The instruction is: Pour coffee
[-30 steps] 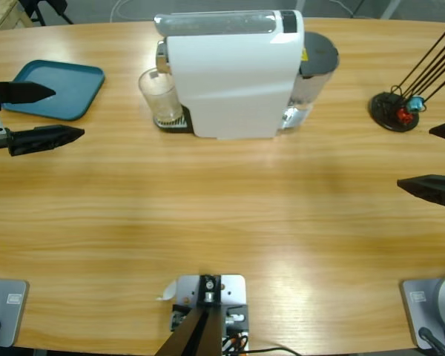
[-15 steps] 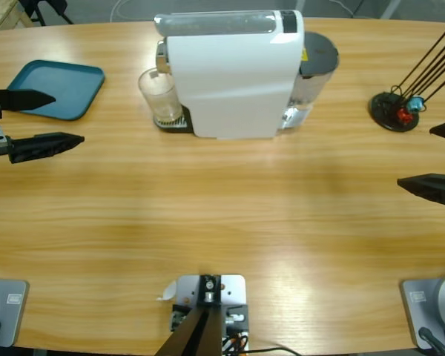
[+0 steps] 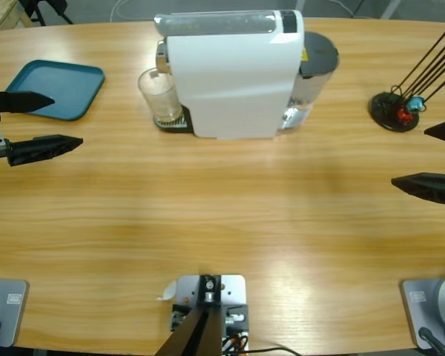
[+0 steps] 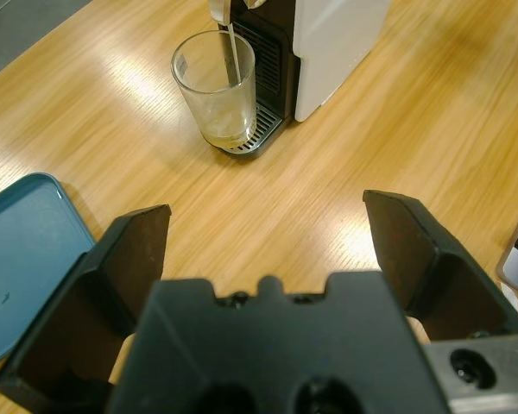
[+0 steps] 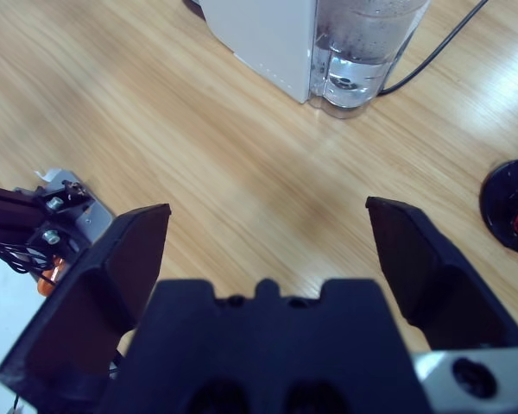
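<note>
A clear glass (image 3: 160,99) holding a thin layer of pale amber coffee (image 4: 224,134) stands on the drip grate of a white coffee machine (image 3: 233,74) at the far middle of the wooden surface (image 3: 222,215). The left tool (image 3: 41,119), jaws spread wide and empty, hovers beside a blue tray (image 3: 55,89). The right tool (image 3: 430,157), likewise wide open, hangs near a black capsule stand (image 3: 394,111).

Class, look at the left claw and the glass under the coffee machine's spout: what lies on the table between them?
Only bare wooden table separates the left claw from the glass, shown in the left wrist view.
</note>
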`<state>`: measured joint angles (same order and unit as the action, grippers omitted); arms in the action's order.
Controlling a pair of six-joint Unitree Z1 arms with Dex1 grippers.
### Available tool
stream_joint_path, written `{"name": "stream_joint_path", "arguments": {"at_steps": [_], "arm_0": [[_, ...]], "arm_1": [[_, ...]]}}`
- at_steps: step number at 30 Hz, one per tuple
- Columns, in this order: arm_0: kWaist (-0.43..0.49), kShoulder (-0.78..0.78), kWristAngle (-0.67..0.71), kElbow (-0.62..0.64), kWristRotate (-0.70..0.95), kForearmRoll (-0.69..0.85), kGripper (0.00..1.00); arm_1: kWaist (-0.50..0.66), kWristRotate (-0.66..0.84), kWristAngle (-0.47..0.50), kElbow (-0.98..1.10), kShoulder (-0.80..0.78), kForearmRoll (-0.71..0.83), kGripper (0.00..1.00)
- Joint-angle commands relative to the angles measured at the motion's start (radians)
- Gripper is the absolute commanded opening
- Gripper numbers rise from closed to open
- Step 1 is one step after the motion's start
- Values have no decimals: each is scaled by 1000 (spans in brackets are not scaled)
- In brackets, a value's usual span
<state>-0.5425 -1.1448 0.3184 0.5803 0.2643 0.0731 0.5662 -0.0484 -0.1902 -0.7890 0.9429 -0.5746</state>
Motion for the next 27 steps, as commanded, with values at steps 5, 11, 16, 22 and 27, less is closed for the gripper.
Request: {"name": "stream_joint_path", "arguments": {"at_steps": [5,11,16,22,27], "arm_0": [[-8,28,-18,-33,-10,8,968],[-8,26,-18,-33,-10,8,968],[-8,52,-18,-32,-16,0,968],[-8,40,14,-47,1,-71,968],[60,-19,153,-31,123,-98,968]], "arm_1": [[-12,-7,28,19,14,10,1000],[-12,-5,28,19,10,10,1000],[-12,-5,28,21,3,10,1000],[-12,-8,32,13,21,4,1000],[-12,-11,32,6,45,-1,1000]]}}
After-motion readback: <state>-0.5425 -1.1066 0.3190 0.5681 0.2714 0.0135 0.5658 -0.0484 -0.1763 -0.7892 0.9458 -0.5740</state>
